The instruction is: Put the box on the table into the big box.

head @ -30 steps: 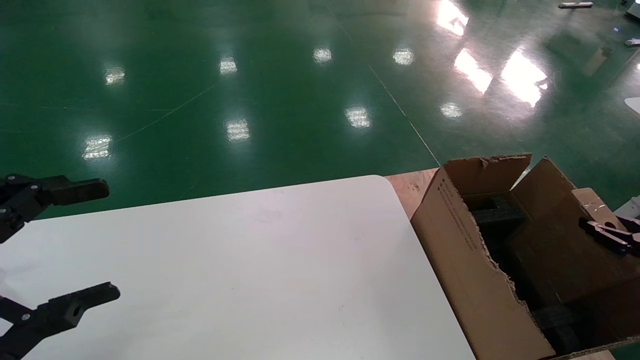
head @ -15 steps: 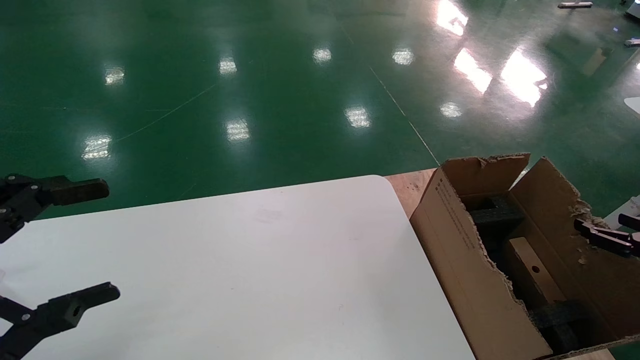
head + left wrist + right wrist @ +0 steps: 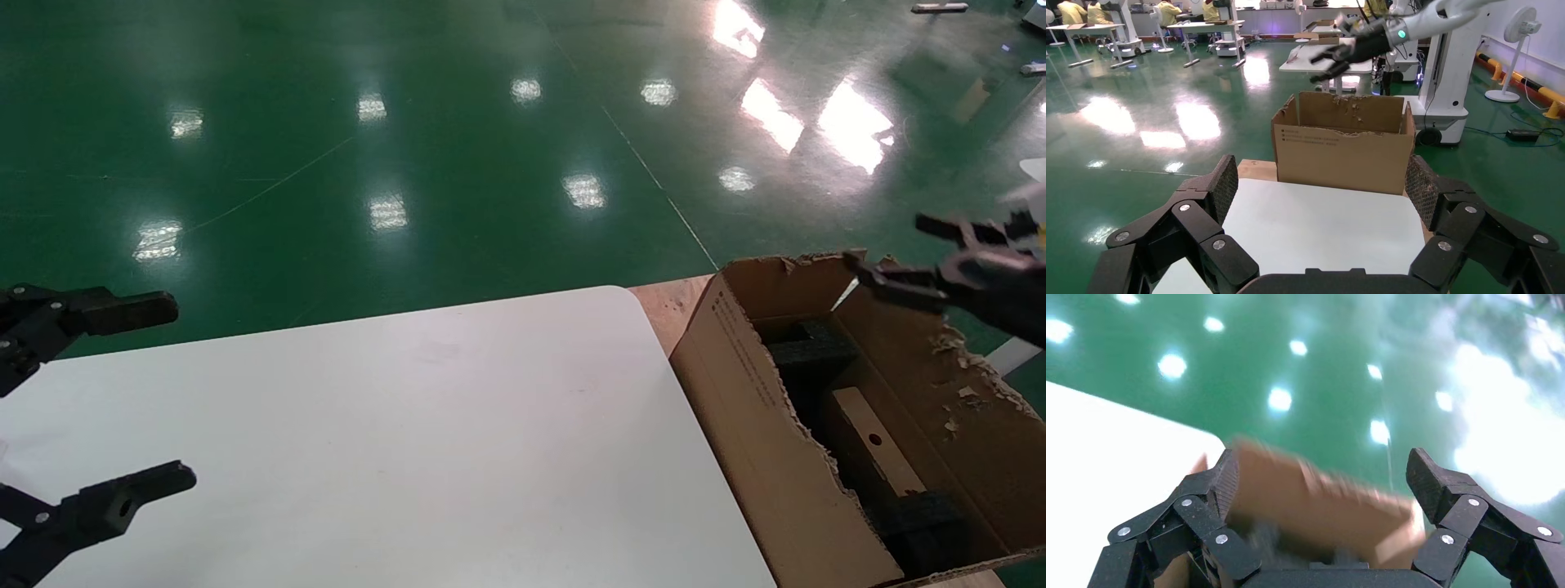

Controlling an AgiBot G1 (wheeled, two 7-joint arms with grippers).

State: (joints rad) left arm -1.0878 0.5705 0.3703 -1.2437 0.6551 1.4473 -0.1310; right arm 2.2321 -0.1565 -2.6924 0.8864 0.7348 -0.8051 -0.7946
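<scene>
This is a large robotics lab or factory-style test hall. A glossy green-painted floor (image 3: 425, 122) mirrors rows of ceiling lights. In the left wrist view, several white work tables on metal legs (image 3: 1206, 29) stand well apart across the open hall, with people in yellow tops (image 3: 1070, 12) seated at the far one. A white standing fan (image 3: 1517, 52) is near the wall, beside a white robot pedestal (image 3: 1441, 79), and black cables (image 3: 1520, 131) trail over the floor.

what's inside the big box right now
The small box, round hole up, lies inside the big box between dark foam blocks. The carton's near wall hides the floor beneath them.
</scene>
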